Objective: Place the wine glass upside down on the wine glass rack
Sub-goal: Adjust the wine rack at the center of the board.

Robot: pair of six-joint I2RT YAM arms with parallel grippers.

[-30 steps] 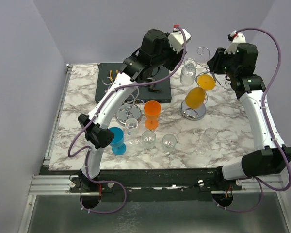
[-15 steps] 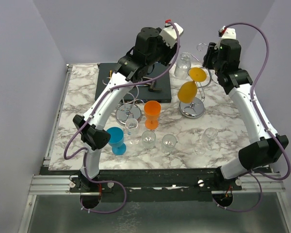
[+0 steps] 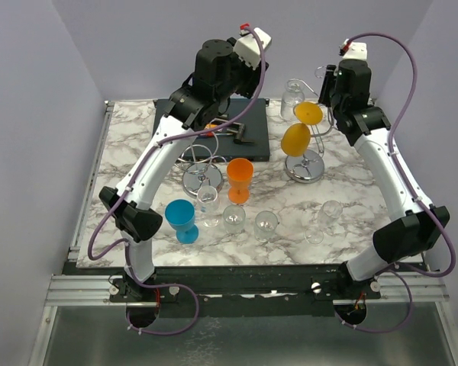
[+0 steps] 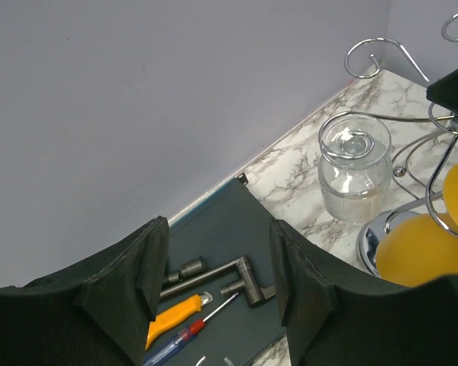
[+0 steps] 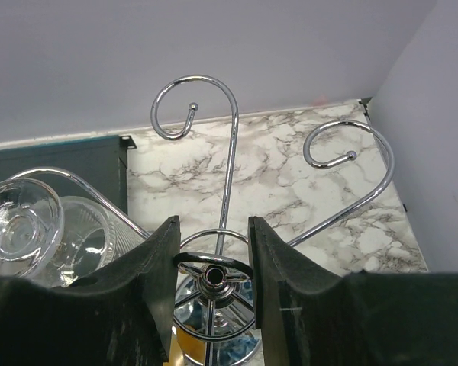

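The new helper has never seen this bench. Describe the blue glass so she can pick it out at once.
Start at the marble table and follow its near edge, where a row of small glasses stands just ahead of the arm bases. The blue glass is at the left end of that row. It is the only opaque blue one, while the clear glasses beside it are see-through.

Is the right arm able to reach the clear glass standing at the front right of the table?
Probably yes. The right gripper is holding the rack, but the clear glass stands unblocked on that arm's side.
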